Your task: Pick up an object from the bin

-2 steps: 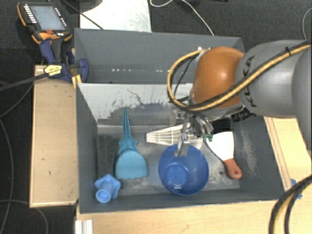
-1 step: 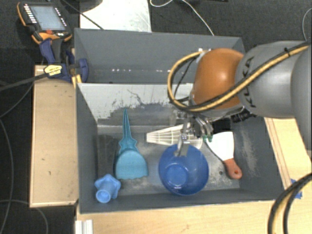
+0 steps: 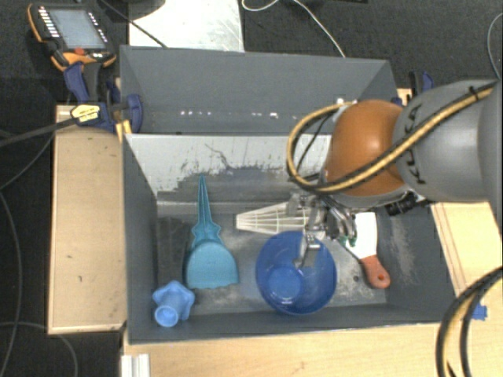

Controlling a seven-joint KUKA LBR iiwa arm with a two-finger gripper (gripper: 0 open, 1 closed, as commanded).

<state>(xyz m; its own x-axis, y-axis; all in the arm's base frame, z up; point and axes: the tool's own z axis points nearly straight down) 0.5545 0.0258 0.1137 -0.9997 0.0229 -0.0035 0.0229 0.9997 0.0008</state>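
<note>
Blue round bowl (image 3: 284,287), front centre, beneath the hand (image 3: 307,258)

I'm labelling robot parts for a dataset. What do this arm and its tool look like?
A thick grey arm with black lettering ends in a rounded orange-brown wrist cover. Black-and-yellow cables loop around the cover. Below it sits a small silvery metal tool.

Black floor (image 3: 23,250), maybe carpet; handheld pendant (image 3: 71,28) upper left.

1 cam, high over the bin (image 3: 259,93) -- tilted view, arm (image 3: 460,151) at right.
</note>
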